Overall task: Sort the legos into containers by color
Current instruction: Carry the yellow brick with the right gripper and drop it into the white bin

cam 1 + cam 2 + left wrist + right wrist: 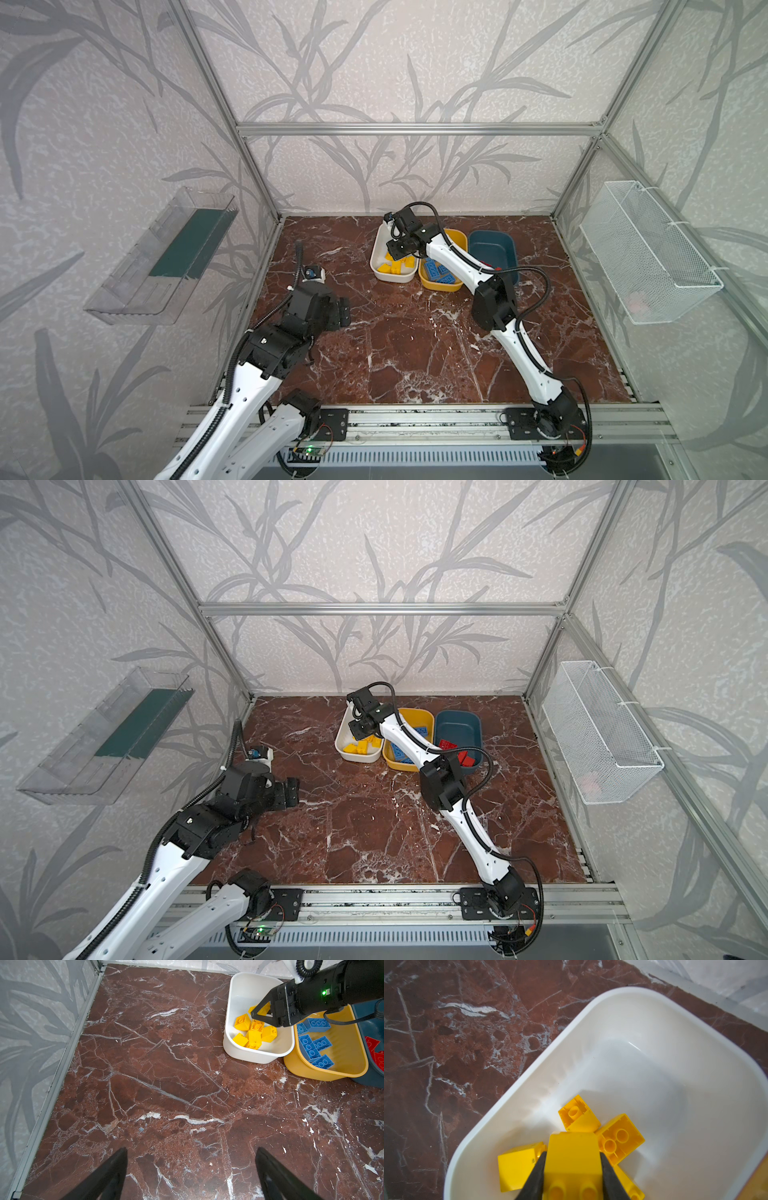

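Observation:
Three containers stand side by side at the back of the table. The white tub [379, 249] [341, 734] [228, 1022] [529, 1076] holds several yellow legos [398, 267] [253, 1034] [620, 1138]. Blue legos [438, 272] [311, 1047] lie in the yellow tub [457, 236] [332, 1073]. Red legos [449, 744] [374, 1051] lie in the teal tub [492, 245] [457, 725]. My right gripper [572, 1154] [254, 1015] hangs over the white tub, shut on a yellow lego [573, 1147]. Over bare table at the left, my left gripper [191, 1150] [345, 311] stands open, nothing between its fingers.
A clear plastic tray [162, 257] hangs on the left wall and a white wire mesh basket [648, 253] on the right wall. The red marble table [415, 340] is bounded by an aluminium rail [415, 419] in front.

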Action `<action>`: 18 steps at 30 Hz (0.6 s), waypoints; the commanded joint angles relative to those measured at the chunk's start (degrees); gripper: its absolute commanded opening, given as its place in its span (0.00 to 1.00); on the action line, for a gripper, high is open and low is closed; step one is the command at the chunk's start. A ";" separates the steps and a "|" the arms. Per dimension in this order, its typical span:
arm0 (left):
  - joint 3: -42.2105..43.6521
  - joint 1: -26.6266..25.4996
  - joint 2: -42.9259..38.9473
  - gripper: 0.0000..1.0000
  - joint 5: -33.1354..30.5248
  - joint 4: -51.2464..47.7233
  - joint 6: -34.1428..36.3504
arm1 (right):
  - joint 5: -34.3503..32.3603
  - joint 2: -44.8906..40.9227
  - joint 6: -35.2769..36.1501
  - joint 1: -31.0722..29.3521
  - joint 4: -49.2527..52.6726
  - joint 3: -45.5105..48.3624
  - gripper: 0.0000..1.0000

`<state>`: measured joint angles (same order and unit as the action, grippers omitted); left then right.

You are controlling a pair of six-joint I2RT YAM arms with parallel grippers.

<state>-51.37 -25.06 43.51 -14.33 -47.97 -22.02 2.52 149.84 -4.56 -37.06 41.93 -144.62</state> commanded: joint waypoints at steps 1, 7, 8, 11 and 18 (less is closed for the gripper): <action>0.17 0.29 0.02 0.95 -0.44 0.08 0.75 | -0.81 1.02 0.35 0.32 2.16 -2.10 0.30; 0.26 0.28 0.10 0.95 -0.61 0.07 0.75 | -1.12 0.74 0.77 0.28 2.49 -2.16 0.45; 0.29 0.32 0.16 0.95 -0.71 0.06 0.75 | -1.12 0.53 0.84 0.32 2.45 -2.16 0.49; 0.30 0.38 0.20 0.95 -1.14 -0.08 0.76 | -1.20 -0.29 0.95 0.29 2.49 -2.02 0.61; 0.34 0.35 -0.14 0.95 -3.20 -0.20 0.40 | -0.69 -4.64 1.64 0.29 2.67 -0.22 0.75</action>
<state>-51.37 -25.04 43.59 -15.40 -47.97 -22.02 1.76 150.06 -3.64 -37.06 43.13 -144.57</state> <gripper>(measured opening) 0.948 0.740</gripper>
